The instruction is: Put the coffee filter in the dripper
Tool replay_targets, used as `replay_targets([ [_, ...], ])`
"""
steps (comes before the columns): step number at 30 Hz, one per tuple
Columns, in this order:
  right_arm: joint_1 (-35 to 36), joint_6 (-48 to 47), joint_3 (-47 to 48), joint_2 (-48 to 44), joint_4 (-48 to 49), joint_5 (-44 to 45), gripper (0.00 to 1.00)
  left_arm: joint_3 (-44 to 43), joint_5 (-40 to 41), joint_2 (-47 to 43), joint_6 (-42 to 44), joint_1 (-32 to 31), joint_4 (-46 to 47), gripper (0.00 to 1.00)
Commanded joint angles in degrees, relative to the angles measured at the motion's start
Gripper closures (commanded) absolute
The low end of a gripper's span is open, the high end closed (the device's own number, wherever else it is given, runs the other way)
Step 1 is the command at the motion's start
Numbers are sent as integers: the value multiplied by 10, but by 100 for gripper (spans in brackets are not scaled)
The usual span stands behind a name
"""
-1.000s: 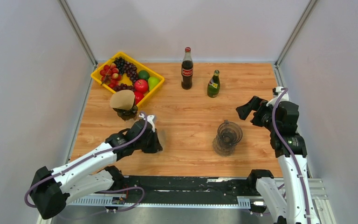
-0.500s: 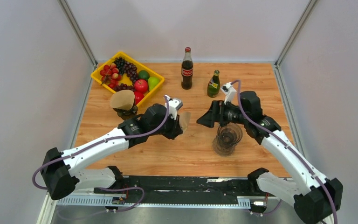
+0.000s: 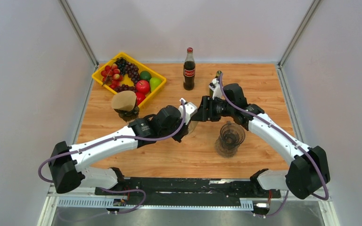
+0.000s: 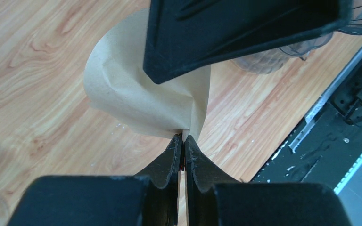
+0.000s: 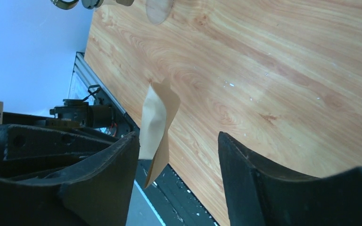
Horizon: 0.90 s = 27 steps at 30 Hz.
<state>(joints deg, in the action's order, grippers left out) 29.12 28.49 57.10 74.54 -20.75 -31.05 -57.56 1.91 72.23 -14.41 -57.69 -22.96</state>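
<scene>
My left gripper [image 3: 188, 121] is shut on the tip of a brown paper coffee filter [image 3: 192, 125] and holds it above the table, left of the dripper [image 3: 231, 135]. In the left wrist view the gripper [image 4: 183, 137] pinches the filter [image 4: 122, 89], which fans out ahead of it. The dripper [image 4: 271, 60] is a clear ribbed cone at the upper right. My right gripper [image 3: 201, 109] is open and meets the filter from the right. In the right wrist view the filter [image 5: 158, 120] hangs between its open fingers [image 5: 111, 174], close to the left one; contact cannot be told.
A yellow tray [image 3: 99, 75] of fruit stands at the back left. Next to it, a stack of brown filters [image 3: 124, 100] rests on a dark holder. A cola bottle [image 3: 189, 69] and a green bottle [image 3: 215, 85] stand at the back.
My left gripper carried the filter right toward the table's middle. My right arm swung left from the right side, and its open jaws now straddle the filter.
</scene>
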Motion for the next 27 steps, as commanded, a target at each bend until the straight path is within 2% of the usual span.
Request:
replay_targets([
  [1,5,10,22,-4,4,-40,39,-27,20,7,44,-2,-11,89],
  [3,4,12,23,-1,4,-46,47,-29,16,10,50,-3,-11,89],
  [8,7,19,29,13,5,-55,54,-33,3,10,59,-3,-5,89],
  [12,9,20,30,21,4,-67,65,-32,4,6,62,-4,-3,89],
  [14,10,21,29,22,5,-67,73,-31,3,2,63,-4,2,89],
  [17,10,21,31,20,5,-64,92,-30,11,-3,62,-4,6,85],
  [18,10,21,32,18,5,-62,99,-30,15,-4,59,-5,5,75],
  [19,10,20,33,15,4,-62,100,-30,23,-7,57,-4,4,70],
  [20,10,19,34,12,5,-59,100,-30,28,-9,51,-4,4,56],
  [21,10,17,36,6,5,-58,100,-27,42,-17,47,-5,7,34],
  [22,10,14,37,1,5,-53,100,-25,59,-22,36,-4,8,22],
  [23,10,12,37,-8,5,-44,100,-20,71,-36,29,-4,13,6],
  [25,9,9,36,-34,5,-18,100,-11,112,-62,-1,-4,19,1],
  [27,5,8,32,-61,7,21,100,0,151,-91,-40,-4,24,0],
])
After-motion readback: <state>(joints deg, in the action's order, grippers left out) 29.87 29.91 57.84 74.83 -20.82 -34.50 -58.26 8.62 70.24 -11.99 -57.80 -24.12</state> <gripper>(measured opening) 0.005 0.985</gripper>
